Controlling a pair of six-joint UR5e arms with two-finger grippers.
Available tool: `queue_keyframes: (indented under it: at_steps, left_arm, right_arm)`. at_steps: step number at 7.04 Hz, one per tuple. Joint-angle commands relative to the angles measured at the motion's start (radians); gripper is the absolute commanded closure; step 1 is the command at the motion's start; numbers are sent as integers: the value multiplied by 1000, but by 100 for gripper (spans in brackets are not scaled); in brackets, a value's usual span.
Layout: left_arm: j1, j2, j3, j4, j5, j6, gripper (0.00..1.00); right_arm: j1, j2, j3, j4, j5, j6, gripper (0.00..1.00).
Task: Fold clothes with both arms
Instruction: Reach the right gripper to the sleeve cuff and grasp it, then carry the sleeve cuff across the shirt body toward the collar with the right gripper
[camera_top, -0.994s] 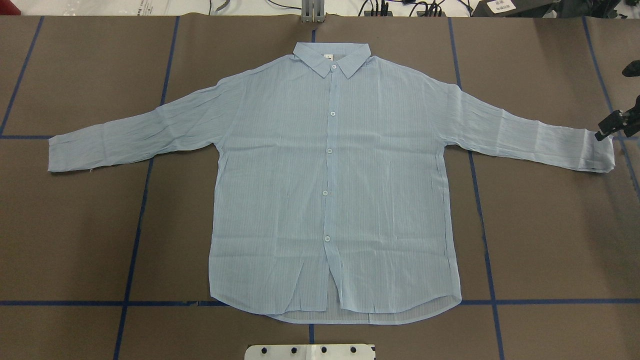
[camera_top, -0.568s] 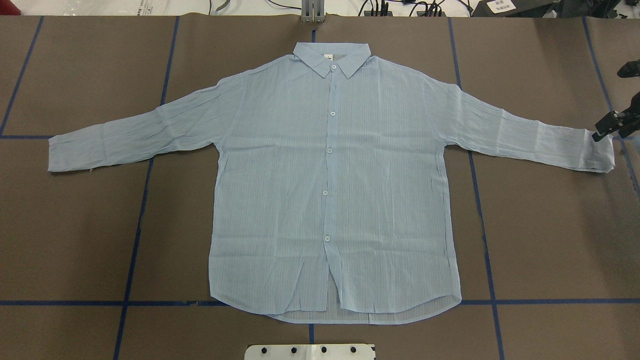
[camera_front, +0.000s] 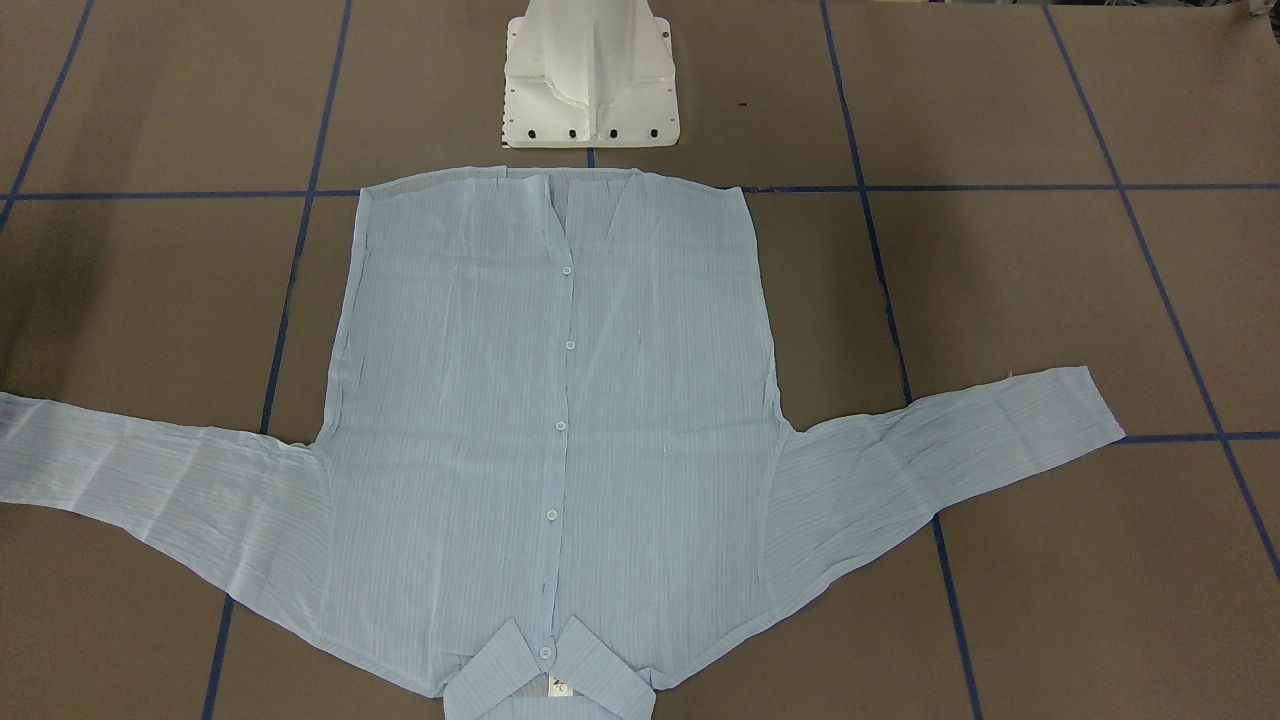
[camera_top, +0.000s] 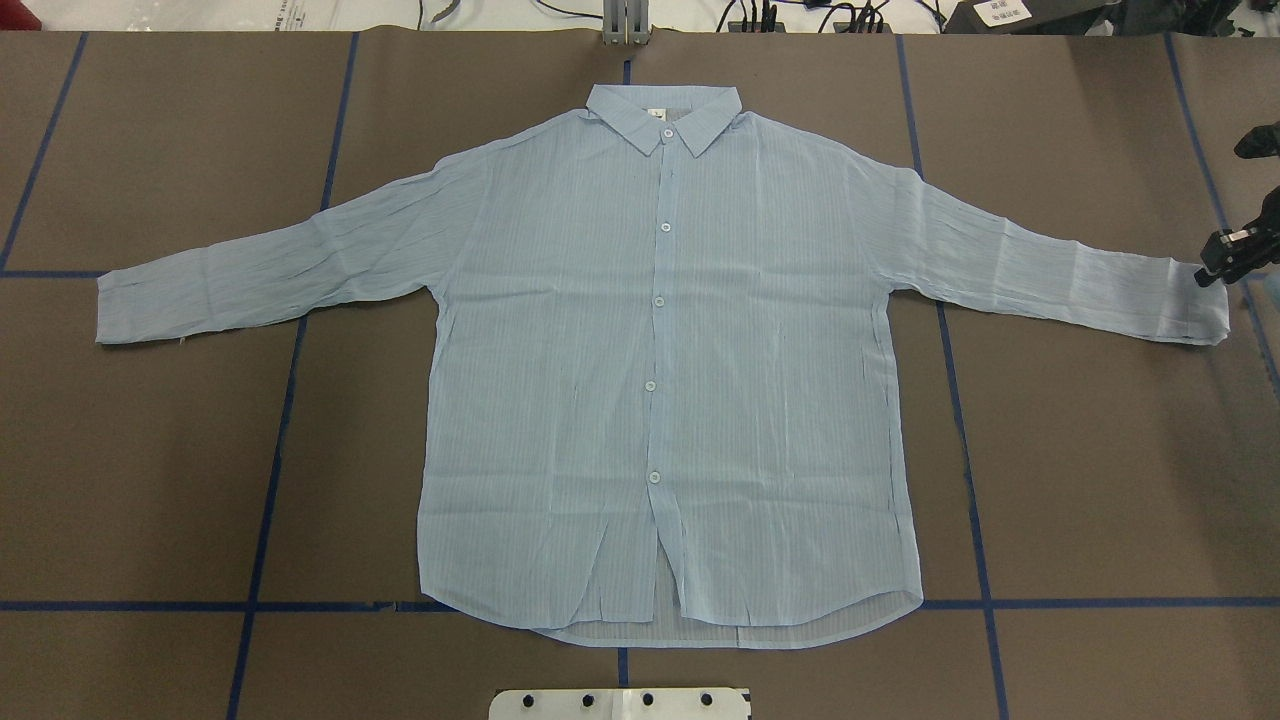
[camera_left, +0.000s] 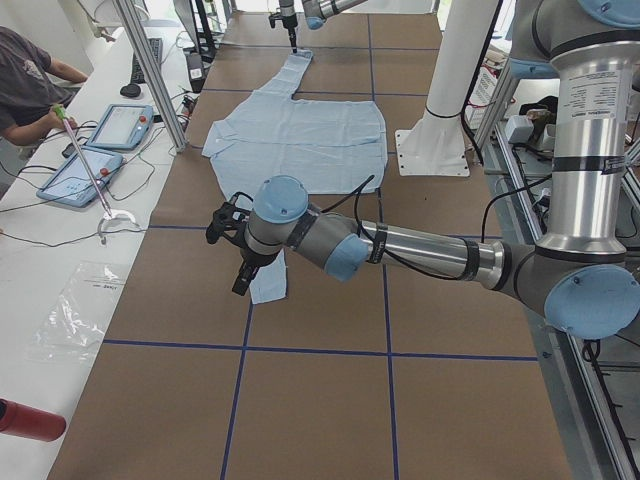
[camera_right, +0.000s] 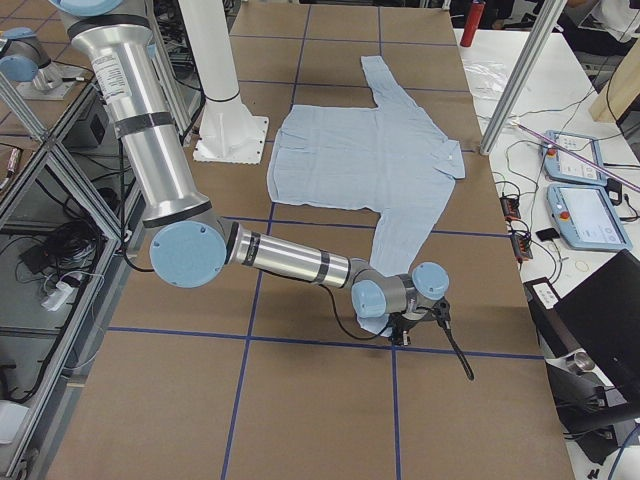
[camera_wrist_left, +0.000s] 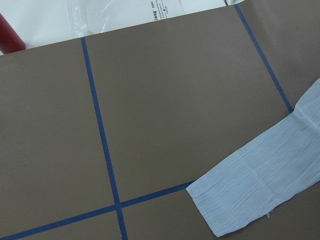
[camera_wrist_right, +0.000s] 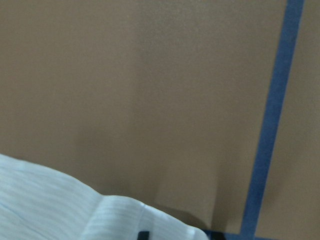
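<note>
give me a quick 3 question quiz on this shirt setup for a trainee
1. True or false: the shirt is already folded in half.
2. The right hand is nearest to: A the collar, B a cuff, C the hem?
3. How many buttons show down the front in the overhead view?
Key: 1 false; 2 B; 3 five.
</note>
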Motion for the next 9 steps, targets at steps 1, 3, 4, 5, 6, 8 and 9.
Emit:
queue_keyframes:
  at_steps: [1,3,4,5,6,8,9]
  left_arm:
    - [0,0,0,0,0,0,0]
    - [0,0,0,0,0,0,0]
    - [0,-2,0,-2,0,0,0]
    - [0,-2,0,-2,0,0,0]
    - [0,0,0,-2,-2,0,0]
    - [0,-3,1,-9,-2,-2,0]
    - [2,-3,0,-9,-2,-2,0]
  right_arm:
    - [-1,0,1,0,0,0,100]
    - [4,2,80,-3,12,24,100]
    - [5,-21,195,-5,32,104,100]
    - [5,-20,267,-3,111,212,100]
    - [-36,-11,335,5,150,392,100]
    - [-207,61,493,5,118,783,100]
    - [-313,151,492,5,25,955,100]
